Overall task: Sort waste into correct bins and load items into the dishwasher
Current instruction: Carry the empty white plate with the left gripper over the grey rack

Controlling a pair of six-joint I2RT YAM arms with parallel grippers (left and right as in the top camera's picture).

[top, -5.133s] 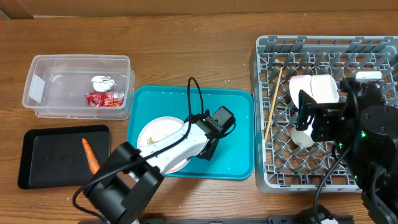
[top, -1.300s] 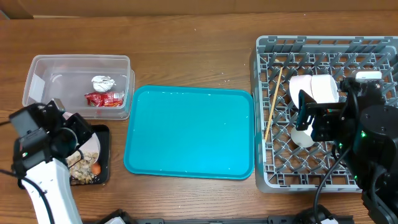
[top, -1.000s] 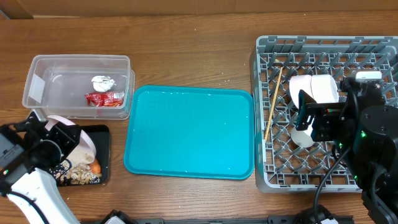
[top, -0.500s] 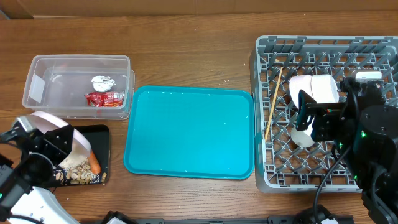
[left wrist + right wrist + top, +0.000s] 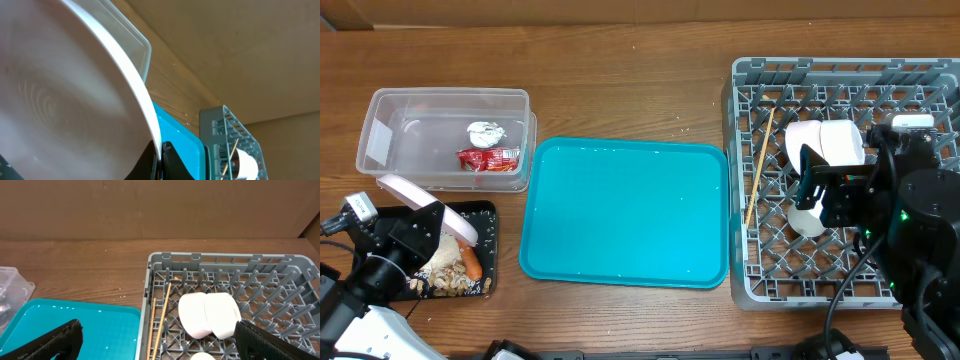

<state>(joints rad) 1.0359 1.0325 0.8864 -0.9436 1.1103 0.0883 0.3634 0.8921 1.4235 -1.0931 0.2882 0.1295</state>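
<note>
My left gripper (image 5: 425, 228) is shut on the rim of the large white plate (image 5: 428, 205), which is tipped steeply over the black tray (image 5: 380, 222). In the left wrist view the plate (image 5: 60, 100) fills the left part of the frame, its edge pinched in my left gripper (image 5: 160, 161). Beige food scraps (image 5: 440, 277) and the orange carrot (image 5: 471, 262) lie in the black tray. The clear tub (image 5: 445, 105) holds the red wrapper (image 5: 488, 158) and the tissue ball (image 5: 485, 131). My right gripper (image 5: 157, 327) stands open above the grey dish rack (image 5: 840, 290), over two white bowls (image 5: 825, 143) and the chopsticks (image 5: 758, 168).
The teal tray (image 5: 625, 212) lies bare between the bins and the rack. Another white bowl (image 5: 807, 222) sits lower in the rack under the right arm. Bare wooden table runs along the back.
The left arm has drawn back to the left and the plate has tipped steeper, almost on edge. The scraps now lie heaped in the black tray. The right arm has not moved.
</note>
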